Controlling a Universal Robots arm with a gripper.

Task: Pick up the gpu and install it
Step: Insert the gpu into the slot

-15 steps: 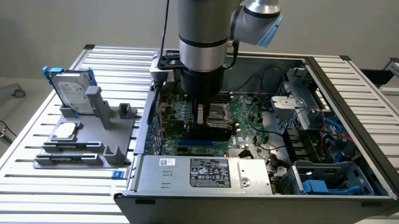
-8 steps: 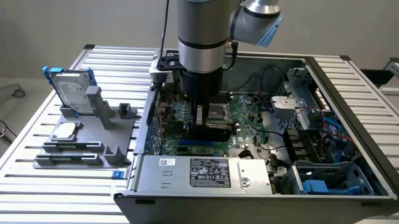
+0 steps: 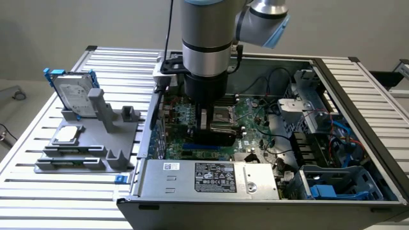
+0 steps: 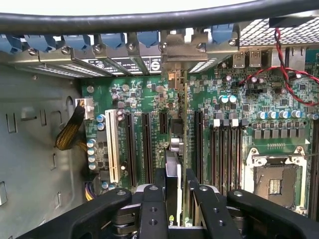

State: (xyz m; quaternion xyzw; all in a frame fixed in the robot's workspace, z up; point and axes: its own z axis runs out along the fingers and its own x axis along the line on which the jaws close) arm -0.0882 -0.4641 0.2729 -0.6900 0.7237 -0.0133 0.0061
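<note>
Claw (image 4: 175,185) is clamped tight on the gpu (image 4: 176,144), holding it edge-on just over the expansion slots (image 4: 147,144) on the motherboard (image 4: 224,89), inside the open case (image 3: 357,76). Can't tell if it's touching a slot. Out on the table (image 3: 64,201), a hard drive (image 3: 73,93) stands in the grey rack (image 3: 83,148).
</note>
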